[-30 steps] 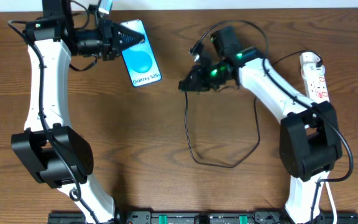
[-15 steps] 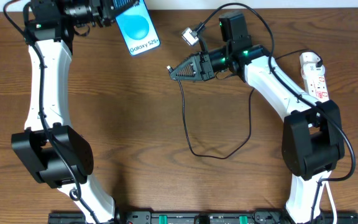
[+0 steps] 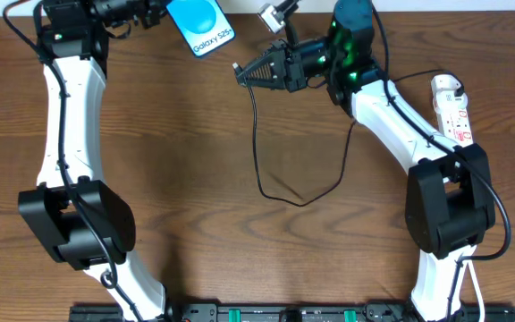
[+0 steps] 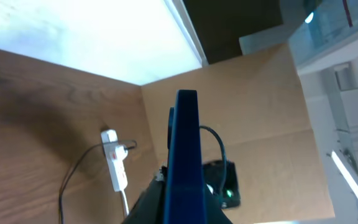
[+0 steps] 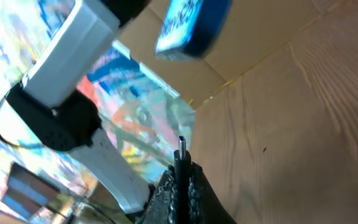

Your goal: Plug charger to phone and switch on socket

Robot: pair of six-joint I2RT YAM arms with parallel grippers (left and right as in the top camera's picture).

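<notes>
The long, thin black charger cable (image 3: 256, 134) hung from the right tool (image 3: 242, 73), whose dark fingers (image 5: 194, 188) were pinched narrowly on it just behind its small black connector tip (image 5: 181, 144). In the right wrist view that tip stood out past the fingers, bare and touching nothing. From the grasp the cable dropped toward the near side of the brown wooden surface (image 3: 177, 179), swung round in a loose loop and climbed back toward the right arm. The small rectangular phone with a black frame and bright blue screen (image 3: 201, 22) was off to the left of the tip, apart from it, up at the far edge of the surface. The left tool (image 3: 163, 11) was clamped on one end of the phone. Its screen faced the overhead camera, with the "Galaxy S25+" text at the end nearer the right arm. The left wrist view looked along the phone (image 4: 186, 155) edge-on, a narrow blue slab rising from between that tool's dark fingers (image 4: 146, 208). In the right wrist view it was only a blurred blue shape (image 5: 191, 25) above the connector tip. The narrow white power strip with red markings (image 3: 451, 109) lay by the right edge of the surface, well apart from both tools, with a white plug in its far end. From the left wrist it showed small on the wood (image 4: 115, 167). Its switch position could not be told.
</notes>
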